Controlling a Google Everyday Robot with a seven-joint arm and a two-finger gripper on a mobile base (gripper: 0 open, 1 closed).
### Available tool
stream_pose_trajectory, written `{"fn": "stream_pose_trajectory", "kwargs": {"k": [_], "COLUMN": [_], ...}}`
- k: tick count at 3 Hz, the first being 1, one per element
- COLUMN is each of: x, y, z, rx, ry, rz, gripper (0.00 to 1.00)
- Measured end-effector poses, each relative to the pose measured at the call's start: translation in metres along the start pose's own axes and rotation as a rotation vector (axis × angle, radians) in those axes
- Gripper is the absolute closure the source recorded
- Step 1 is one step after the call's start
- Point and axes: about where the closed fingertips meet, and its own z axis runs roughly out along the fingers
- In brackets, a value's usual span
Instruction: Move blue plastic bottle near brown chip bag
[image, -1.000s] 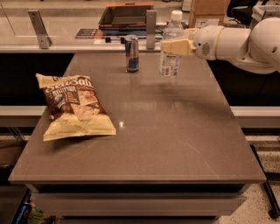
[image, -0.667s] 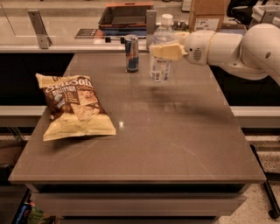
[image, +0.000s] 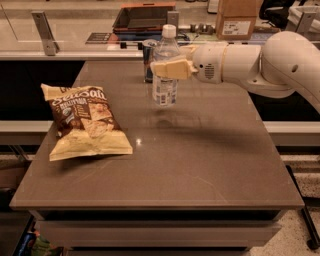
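at the table's (image: 200, 165) twelve o'clock, gripper (image: 170, 69) clamps blue plastic bottle (image: 164, 91) upright, raised for carriage to brown chip bag (image: 85, 120) at eight o'clock.

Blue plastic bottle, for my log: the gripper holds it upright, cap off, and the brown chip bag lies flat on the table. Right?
No: the camera view shows the white cap on. The gripper, over the table's far side, holds the blue plastic bottle upright, and the brown chip bag lies flat on the table.
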Motion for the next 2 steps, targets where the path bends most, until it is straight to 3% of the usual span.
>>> {"fn": "stream_pose_trajectory", "kwargs": {"k": [2], "x": [0.010], "y": [0.044], "z": [0.015], "rx": [0.026], "ry": [0.048], "rz": [0.012], "gripper": [1.00]}}
